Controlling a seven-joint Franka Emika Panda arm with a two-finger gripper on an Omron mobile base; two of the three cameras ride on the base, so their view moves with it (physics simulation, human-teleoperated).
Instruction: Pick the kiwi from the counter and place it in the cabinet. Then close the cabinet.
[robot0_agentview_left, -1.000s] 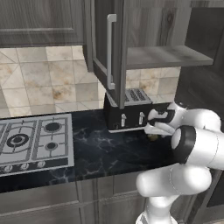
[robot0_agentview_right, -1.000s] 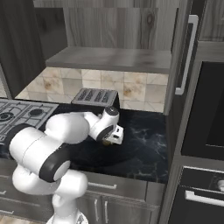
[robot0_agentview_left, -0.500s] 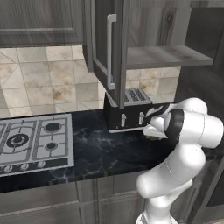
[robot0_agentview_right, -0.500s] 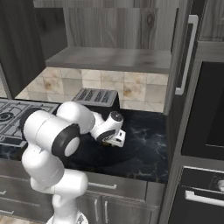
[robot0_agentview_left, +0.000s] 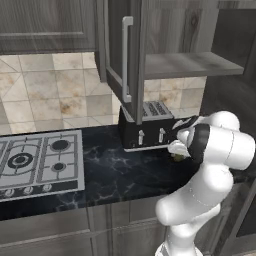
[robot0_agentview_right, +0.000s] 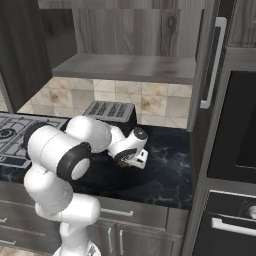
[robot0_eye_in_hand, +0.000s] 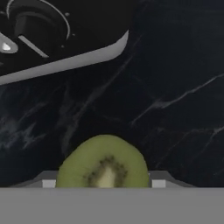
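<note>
Cabinet (robot0_agentview_left: 165, 65) open, shelf bare; kiwi (robot0_eye_in_hand: 103, 162) on counter (robot0_eye_in_hand: 175, 87) between the jaws; grip unclear.

Arm folded low — end effector (robot0_agentview_right: 131, 161) pointing down, jaw state unclear.

Black toaster (robot0_agentview_left: 147, 129) (gas hob (robot0_agentview_left: 37, 160) apart)

- The kiwi (robot0_eye_in_hand: 103, 162) was cut off along its lower part in the hand view, so only its upper cut face showed.
- In the left base view the kiwi (robot0_agentview_left: 177, 157) was a small sliver beside the toaster (robot0_agentview_left: 148, 125), mostly hidden behind the hand (robot0_agentview_left: 178, 148).
- Whether the fingers touched the kiwi could not be told.
- The toaster (robot0_eye_in_hand: 52, 35) ran off the hand view's top and left edges.
</note>
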